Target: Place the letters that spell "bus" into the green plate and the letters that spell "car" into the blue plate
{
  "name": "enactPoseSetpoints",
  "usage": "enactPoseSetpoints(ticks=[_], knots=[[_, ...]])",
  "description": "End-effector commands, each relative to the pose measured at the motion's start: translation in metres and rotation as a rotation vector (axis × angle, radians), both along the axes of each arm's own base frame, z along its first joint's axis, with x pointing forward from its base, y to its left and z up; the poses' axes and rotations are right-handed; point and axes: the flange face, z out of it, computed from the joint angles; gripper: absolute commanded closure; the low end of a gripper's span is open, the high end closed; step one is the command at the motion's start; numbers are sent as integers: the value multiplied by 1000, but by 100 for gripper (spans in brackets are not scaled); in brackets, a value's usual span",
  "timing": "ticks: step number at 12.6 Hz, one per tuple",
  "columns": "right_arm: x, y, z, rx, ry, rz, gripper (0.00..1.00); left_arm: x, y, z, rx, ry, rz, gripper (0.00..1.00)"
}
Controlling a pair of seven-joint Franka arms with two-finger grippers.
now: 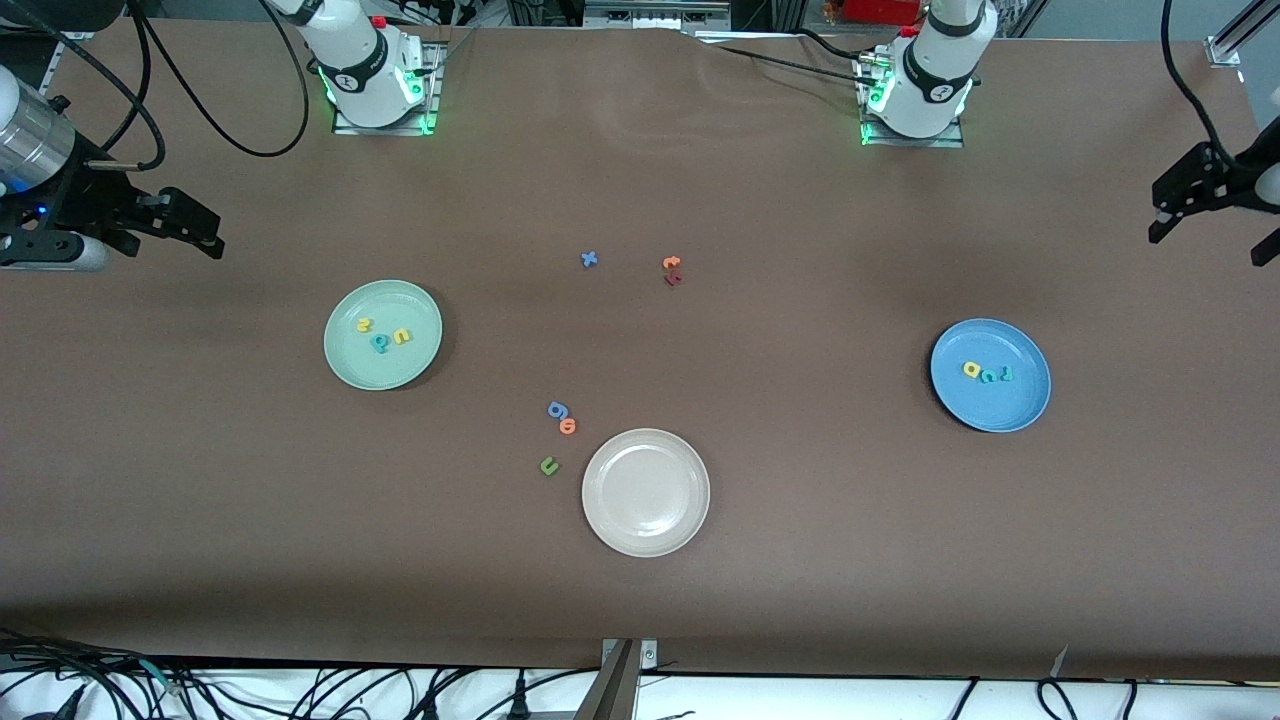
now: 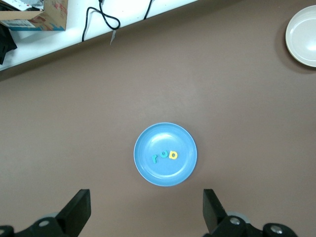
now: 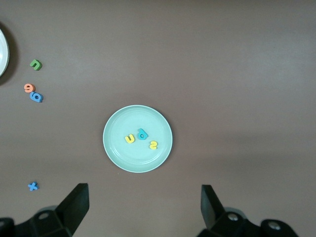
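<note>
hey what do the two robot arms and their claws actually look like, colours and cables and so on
Both arms are white with black joint bands; each base glows green on a metal mounting plate and has a small red button. The right claw and left claw are black, with flat, angular black fingers. The right wrist has a silver cylinder and a small blue light. Black cables loop from the arms across the table.

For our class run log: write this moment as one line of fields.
green plate: b, u, s in | blue plate: c, a, r in | left gripper: open, moving | right gripper: open, waiting
</note>
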Motion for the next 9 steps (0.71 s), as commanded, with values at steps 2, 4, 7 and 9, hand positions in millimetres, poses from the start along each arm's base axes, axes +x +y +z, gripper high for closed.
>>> enactPoseSetpoints(ticks=[2, 4, 7, 9], knots=[[-2, 0, 5, -6, -5, 1, 0, -35, -5, 10, 0, 50, 19, 0], [-2, -2, 5, -6, -7, -1, 0, -46, -13, 6, -5, 60, 36, 0], [-2, -2, 5, -6, -7, -1, 0, -54, -28, 6, 3, 87, 24, 0], [-2, -2, 5, -6, -7, -1, 0, -49, -36, 18, 0, 111, 11, 0]])
